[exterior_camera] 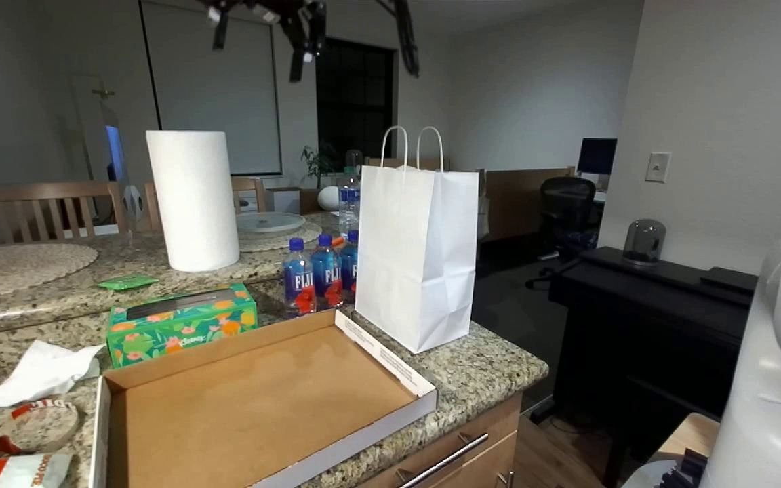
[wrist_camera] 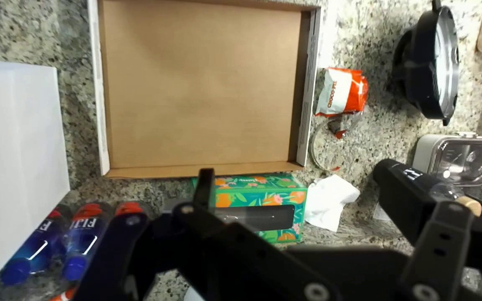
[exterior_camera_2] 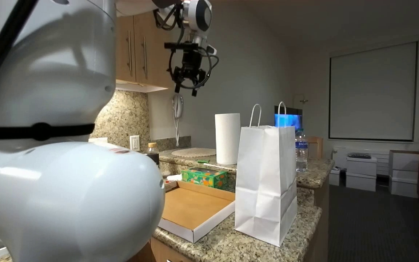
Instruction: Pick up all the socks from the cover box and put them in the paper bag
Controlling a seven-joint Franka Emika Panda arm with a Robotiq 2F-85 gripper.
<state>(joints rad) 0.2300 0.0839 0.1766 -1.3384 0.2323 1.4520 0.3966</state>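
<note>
In an exterior view the gripper [exterior_camera_2: 186, 91] is hovering at twelve o'clock from the cover box [exterior_camera_2: 195, 207], its fingers [exterior_camera_2: 194, 93] standing well apart, the grey wall [exterior_camera_2: 238, 69] showing between them. In the wrist view the box is baring its brown floor; the white paper bag [wrist_camera: 19, 138] is standing at eight o'clock from it, the green tissue box [wrist_camera: 262, 192] lying at five, a red-and-white snack packet [wrist_camera: 337, 92] at three. The bag is hiding its inside, so I cannot tell where the socks are lying.
</note>
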